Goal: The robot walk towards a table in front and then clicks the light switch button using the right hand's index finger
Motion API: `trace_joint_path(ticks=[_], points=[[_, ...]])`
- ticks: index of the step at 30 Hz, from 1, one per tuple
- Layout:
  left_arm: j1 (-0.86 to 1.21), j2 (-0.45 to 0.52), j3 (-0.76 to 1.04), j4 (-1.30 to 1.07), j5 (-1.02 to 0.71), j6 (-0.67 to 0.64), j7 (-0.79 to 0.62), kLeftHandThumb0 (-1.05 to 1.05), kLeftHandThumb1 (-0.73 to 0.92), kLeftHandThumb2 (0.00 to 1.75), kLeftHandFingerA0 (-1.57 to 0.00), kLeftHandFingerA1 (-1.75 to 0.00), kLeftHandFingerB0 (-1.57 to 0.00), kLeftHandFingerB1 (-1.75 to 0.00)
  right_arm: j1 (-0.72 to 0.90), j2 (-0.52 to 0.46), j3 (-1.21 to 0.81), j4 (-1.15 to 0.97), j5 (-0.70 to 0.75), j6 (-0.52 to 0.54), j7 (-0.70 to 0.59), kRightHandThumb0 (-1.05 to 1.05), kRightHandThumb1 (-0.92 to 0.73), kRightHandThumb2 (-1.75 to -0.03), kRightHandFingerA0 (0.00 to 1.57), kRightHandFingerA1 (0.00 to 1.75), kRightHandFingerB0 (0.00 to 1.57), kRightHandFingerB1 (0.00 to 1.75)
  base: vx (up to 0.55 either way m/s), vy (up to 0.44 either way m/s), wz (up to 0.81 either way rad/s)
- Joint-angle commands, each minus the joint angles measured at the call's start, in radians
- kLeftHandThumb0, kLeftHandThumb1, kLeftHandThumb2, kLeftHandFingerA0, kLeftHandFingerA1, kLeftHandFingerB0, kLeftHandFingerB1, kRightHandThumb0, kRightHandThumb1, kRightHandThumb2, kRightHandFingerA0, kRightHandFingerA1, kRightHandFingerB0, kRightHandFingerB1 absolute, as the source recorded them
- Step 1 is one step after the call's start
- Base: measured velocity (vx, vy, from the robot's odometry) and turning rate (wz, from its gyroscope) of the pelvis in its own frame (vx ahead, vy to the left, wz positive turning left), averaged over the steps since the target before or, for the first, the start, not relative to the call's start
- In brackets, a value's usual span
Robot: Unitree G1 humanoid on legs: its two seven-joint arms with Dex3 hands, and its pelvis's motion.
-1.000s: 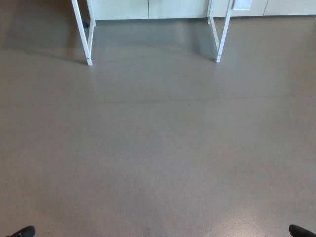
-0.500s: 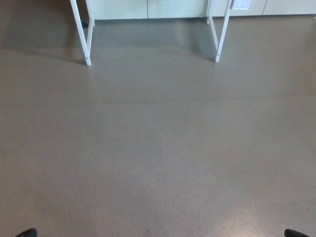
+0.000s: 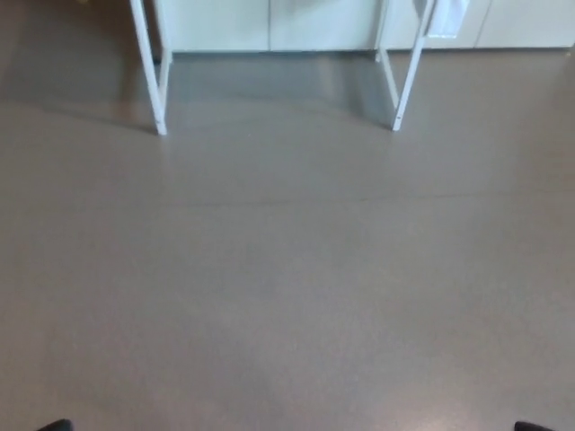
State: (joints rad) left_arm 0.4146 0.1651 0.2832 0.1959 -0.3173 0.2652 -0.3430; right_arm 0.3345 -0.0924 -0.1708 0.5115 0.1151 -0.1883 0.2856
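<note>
At the nearest edge, two dark slivers show at the bottom corners: one at the left (image 3: 54, 425) and one at the right (image 3: 532, 426). They may be parts of the robot, but too little shows to say which parts. Neither hand can be identified, so I cannot tell whether the fingers are apart or together.

Beyond them lies a broad stretch of bare grey floor (image 3: 287, 287), with nothing standing on it. A faint seam (image 3: 359, 199) crosses it further out.

At the far end stand the white legs of the counter, one pair at the left (image 3: 154, 81) and one pair at the right (image 3: 402, 81). Its top is out of view above the picture. Pale cabinet fronts (image 3: 269, 22) run behind the legs. A small white item (image 3: 446, 18) hangs near the right legs; its nature is unclear. The light switch button is not visible.

Judgement: the walking step is in hand, with the counter well apart from the robot. The next move calls for a straight advance, halting short of the legs.
</note>
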Motion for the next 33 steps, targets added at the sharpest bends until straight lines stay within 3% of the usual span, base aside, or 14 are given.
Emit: trace_joint_path(ticks=[1,2,3,6,7,8,9,10,12,13,14,23,33], points=[[0.011,0.003,-0.007,-0.027,0.003,0.028,0.014,-0.37,0.85,0.64,-0.47,-0.44,-0.29,-0.36,0.004,-0.024,0.005,-0.003,-0.015,-0.033,-0.011,-0.36,-0.58,-0.56,0.61,0.55,0.44,0.45,0.17,0.144,-0.03],[0.005,0.007,-0.008,-0.023,0.003,0.029,0.012,-0.37,0.84,0.64,-0.47,-0.43,-0.28,-0.36,0.001,-0.028,0.010,0.003,-0.020,-0.041,-0.007,-0.44,-0.45,-0.78,0.54,0.63,0.38,0.55,0.18,0.082,0.06],[0.004,0.008,-0.007,-0.020,0.002,0.028,0.011,-0.37,0.85,0.64,-0.47,-0.44,-0.29,-0.36,-0.001,-0.030,0.012,0.007,-0.023,-0.043,-0.008,-0.44,-0.45,-0.78,0.54,0.63,0.38,0.55,0.17,0.057,0.06],[0.009,0.008,-0.009,-0.017,0.002,0.025,0.006,-0.38,0.84,0.64,-0.48,-0.44,-0.28,-0.36,0.003,-0.034,0.016,0.008,-0.030,-0.043,-0.012,-0.45,-0.45,-0.78,0.55,0.63,0.38,0.54,0.14,-0.039,0.08],[0.014,0.009,-0.011,-0.022,0.003,0.023,0.004,-0.38,0.84,0.64,-0.46,-0.44,-0.28,-0.36,0.007,-0.035,0.018,0.006,-0.032,-0.047,-0.012,-0.39,-0.57,-0.56,0.61,0.56,0.43,0.46,0.18,-0.113,0.09],[0.017,0.008,-0.011,-0.028,0.001,0.022,0.003,-0.38,0.84,0.64,-0.46,-0.44,-0.28,-0.36,0.007,-0.036,0.019,0.007,-0.032,-0.052,-0.011,-0.39,-0.57,-0.56,0.61,0.56,0.43,0.46,0.21,-0.132,0.11],[0.013,0.007,-0.009,-0.030,-0.002,0.026,0.007,-0.38,0.82,0.64,-0.47,-0.44,-0.29,-0.36,0.003,-0.036,0.021,0.013,-0.035,-0.059,-0.014,-0.45,-0.45,-0.78,0.55,0.64,0.38,0.55,0.21,-0.168,0.10],[0.012,0.007,-0.009,-0.032,-0.003,0.026,0.008,-0.37,0.82,0.63,-0.48,-0.45,-0.30,-0.37,0.002,-0.037,0.022,0.015,-0.037,-0.060,-0.015,-0.39,-0.57,-0.56,0.61,0.56,0.44,0.46,0.10,-0.208,0.15],[0.009,0.003,-0.007,-0.027,-0.005,0.027,0.012,-0.37,0.83,0.64,-0.49,-0.45,-0.31,-0.37,-0.006,-0.038,0.024,0.024,-0.039,-0.060,-0.018,-0.39,-0.57,-0.55,0.61,0.57,0.44,0.46,0.20,-0.255,0.26],[0.002,0.004,-0.006,-0.020,-0.003,0.029,0.014,-0.36,0.83,0.64,-0.49,-0.45,-0.31,-0.37,-0.007,-0.041,0.027,0.027,-0.043,-0.063,-0.019,-0.45,-0.45,-0.78,0.55,0.64,0.38,0.55,0.23,-0.351,-0.13],[-0.003,0.005,-0.007,-0.015,-0.001,0.028,0.014,-0.37,0.83,0.64,-0.49,-0.45,-0.32,-0.38,-0.009,-0.043,0.029,0.029,-0.044,-0.064,-0.021,-0.41,-0.57,-0.56,0.62,0.56,0.42,0.46,0.23,-0.325,0.49],[0.001,0.002,-0.013,-0.030,0.004,0.029,0.023,-0.38,0.81,0.63,-0.53,-0.47,-0.31,-0.38,-0.006,-0.055,0.050,0.039,-0.060,-0.078,-0.032,-0.38,-0.59,-0.56,0.63,0.55,0.43,0.45,0.20,-0.114,0.03],[0.006,0.000,-0.014,-0.031,0.001,0.026,0.023,-0.38,0.80,0.63,-0.52,-0.47,-0.34,-0.39,-0.014,-0.059,0.053,0.069,-0.050,-0.103,-0.021,-0.40,-0.59,-0.57,0.64,0.59,0.42,0.47,0.31,0.182,-0.09]])
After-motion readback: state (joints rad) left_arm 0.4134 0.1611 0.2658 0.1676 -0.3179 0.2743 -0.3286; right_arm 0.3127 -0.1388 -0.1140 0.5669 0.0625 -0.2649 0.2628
